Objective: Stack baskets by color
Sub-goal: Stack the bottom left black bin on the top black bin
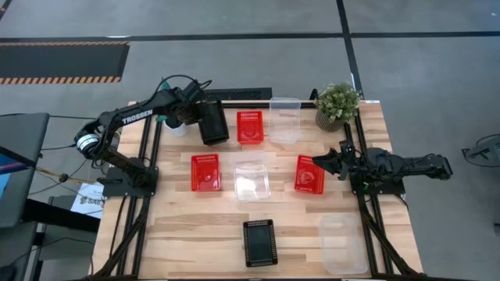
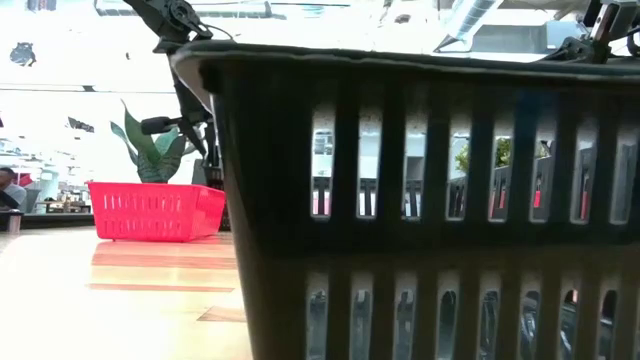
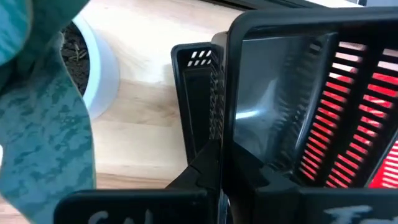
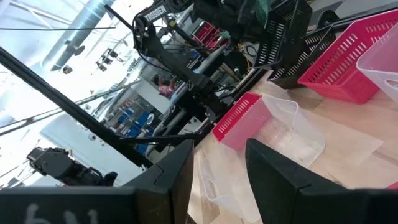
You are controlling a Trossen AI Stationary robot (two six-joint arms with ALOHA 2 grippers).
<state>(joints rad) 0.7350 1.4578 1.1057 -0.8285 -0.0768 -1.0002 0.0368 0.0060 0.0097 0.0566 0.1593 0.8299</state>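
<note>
My left gripper (image 3: 221,168) is shut on a black basket (image 1: 213,123) at the far left of the table, next to a red basket (image 1: 250,126). Part of a second black basket (image 3: 196,87) shows just beside the held one. More red baskets (image 1: 205,172) (image 1: 309,174), clear baskets (image 1: 284,119) (image 1: 251,180) (image 1: 342,243) and another black basket (image 1: 258,242) rest on their bases on the table. My right gripper (image 4: 217,168) waits open at the table's right edge, touching nothing. My left gripper pinches one side wall of the black basket (image 3: 224,118) at its rim, one finger inside the basket and one outside. The fingers (image 3: 199,171) come steeply from above. The basket hangs tilted in the right wrist view (image 4: 283,31); whether its lower edge touches anything, I cannot tell.
A white-potted plant (image 3: 93,68) stands close beside the held basket, under my left arm. Another potted plant (image 1: 337,104) stands at the far right. In the low view the near black basket (image 2: 430,200) hides most of the table. Bare wood lies at the near left (image 1: 187,242).
</note>
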